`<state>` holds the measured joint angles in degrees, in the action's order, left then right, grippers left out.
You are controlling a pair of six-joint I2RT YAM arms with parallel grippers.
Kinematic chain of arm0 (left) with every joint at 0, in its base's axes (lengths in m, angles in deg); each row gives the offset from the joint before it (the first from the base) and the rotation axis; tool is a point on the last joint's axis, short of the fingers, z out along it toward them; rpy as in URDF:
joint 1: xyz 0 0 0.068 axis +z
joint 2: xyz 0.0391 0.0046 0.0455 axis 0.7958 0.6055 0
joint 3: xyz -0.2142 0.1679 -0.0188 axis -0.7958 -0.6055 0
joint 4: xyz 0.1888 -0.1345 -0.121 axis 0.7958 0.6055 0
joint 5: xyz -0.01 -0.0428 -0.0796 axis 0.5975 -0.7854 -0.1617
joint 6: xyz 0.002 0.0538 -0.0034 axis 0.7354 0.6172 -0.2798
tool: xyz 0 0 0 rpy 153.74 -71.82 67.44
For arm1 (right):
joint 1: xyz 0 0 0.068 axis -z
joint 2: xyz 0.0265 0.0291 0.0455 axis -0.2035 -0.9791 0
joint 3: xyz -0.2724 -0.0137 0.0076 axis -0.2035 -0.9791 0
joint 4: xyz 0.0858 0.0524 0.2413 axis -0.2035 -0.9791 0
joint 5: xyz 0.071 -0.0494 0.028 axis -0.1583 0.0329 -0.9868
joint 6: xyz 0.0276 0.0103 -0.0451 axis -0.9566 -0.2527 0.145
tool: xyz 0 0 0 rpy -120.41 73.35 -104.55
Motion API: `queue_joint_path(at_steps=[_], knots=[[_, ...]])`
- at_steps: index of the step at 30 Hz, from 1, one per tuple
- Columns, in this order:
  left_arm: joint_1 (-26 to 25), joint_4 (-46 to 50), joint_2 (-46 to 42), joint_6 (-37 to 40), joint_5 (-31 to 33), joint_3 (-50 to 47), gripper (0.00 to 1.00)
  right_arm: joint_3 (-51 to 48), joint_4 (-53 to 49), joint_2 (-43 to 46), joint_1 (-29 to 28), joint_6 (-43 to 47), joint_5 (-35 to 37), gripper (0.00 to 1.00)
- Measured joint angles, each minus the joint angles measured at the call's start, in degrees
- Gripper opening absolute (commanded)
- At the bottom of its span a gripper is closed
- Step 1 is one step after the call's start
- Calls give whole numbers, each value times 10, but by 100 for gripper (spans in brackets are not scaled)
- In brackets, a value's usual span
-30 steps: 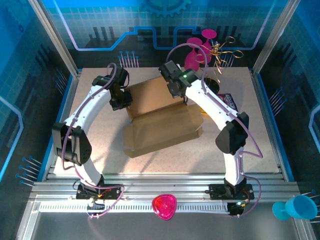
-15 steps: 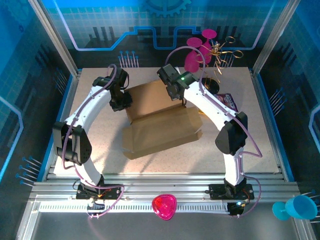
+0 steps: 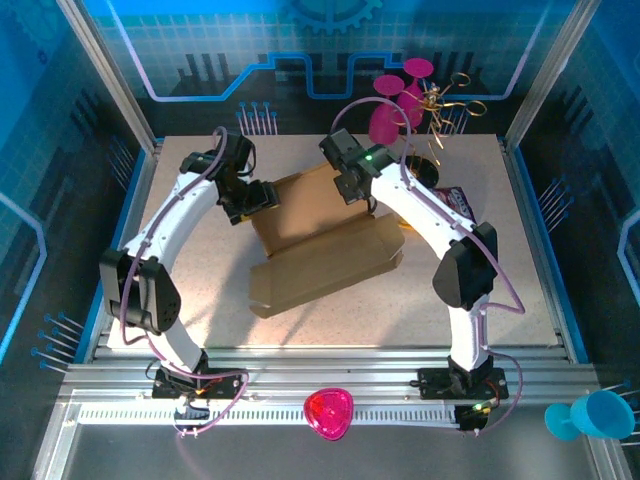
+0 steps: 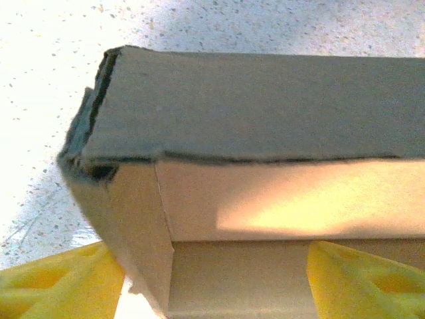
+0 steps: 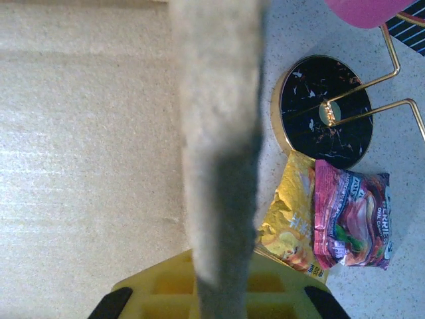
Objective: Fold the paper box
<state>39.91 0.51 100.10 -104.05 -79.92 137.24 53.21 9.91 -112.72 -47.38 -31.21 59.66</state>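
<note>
The brown paper box point(image 3: 320, 255) lies in the middle of the table, its rear panel raised toward the back. My left gripper point(image 3: 265, 195) is at the box's rear left corner. In the left wrist view its yellow fingers point(image 4: 53, 286) stand wide apart, open, straddling the box's point(image 4: 252, 106) side wall at that corner. My right gripper point(image 3: 350, 188) is at the rear flap. In the right wrist view this gripper point(image 5: 222, 282) is shut on the flap's edge, which runs up the middle, with a box panel point(image 5: 86, 133) to the left.
A purple and a yellow snack packet point(image 5: 348, 219) lie right of the box, beside a gold stand with a black round base point(image 5: 324, 109) holding pink cups point(image 3: 390, 110). A pink dish point(image 3: 328, 412) and a blue cup point(image 3: 598, 415) sit near the front rail.
My left gripper has moved only a little, still at the box's rear left corner. The box's front part has shifted a little. The right gripper has hardly moved.
</note>
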Motion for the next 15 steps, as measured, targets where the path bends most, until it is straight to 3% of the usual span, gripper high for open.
queue_joint_path(at_steps=[8, 15], knots=[[-1, 37, -35, 4, -9, 37, 75, -8, 17, 1, 11, 45, -21, 0], [-2, 38, -58, 66, 14, 80, 68, -24, 51, 3, 19, 129, -50, 0]])
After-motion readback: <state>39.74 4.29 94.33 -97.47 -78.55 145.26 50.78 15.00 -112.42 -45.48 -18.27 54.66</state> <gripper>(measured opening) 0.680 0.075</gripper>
